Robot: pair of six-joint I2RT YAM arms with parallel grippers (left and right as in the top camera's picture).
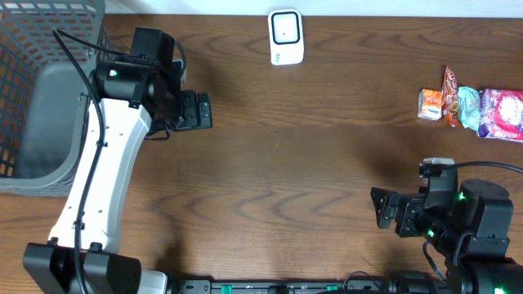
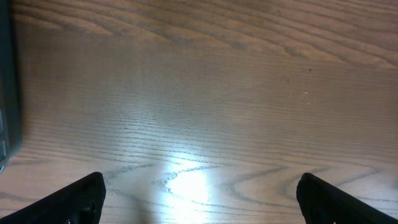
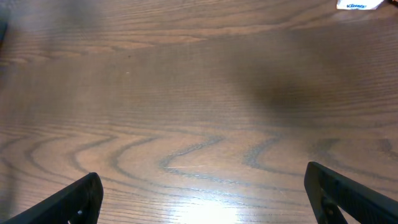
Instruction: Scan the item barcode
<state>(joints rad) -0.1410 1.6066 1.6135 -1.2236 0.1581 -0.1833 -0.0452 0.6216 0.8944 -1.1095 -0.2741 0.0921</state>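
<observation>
A: Jaws of the left gripper (image 1: 206, 110)?
B: Spread wide, up at 10 o'clock beside the grey basket (image 1: 49, 106). Grips nothing, touches nothing, hangs over bare wood.
A: And of the right gripper (image 1: 378, 209)?
B: Equally wide, down at 4 o'clock, empty too, pointing toward 9.
A: Whereabouts of the snack packets (image 1: 474, 110)?
B: At 3 o'clock, bunched together, clipped by the frame, well apart from both grippers. White scanner (image 1: 286, 37) at 12 o'clock.
A: Anything hard to make out?
B: Barcodes too small to see. In the left wrist view, a dark edge (image 2: 7, 93) cut off at 9 o'clock, unidentifiable. In the right wrist view, a white scrap (image 3: 359, 5) clipped at 1 o'clock.
A: Surface?
B: Dark brown wood-grain table (image 1: 310, 163), glare patches below both wrist cameras, and a pale strip (image 1: 409, 6) along 12 o'clock.
</observation>
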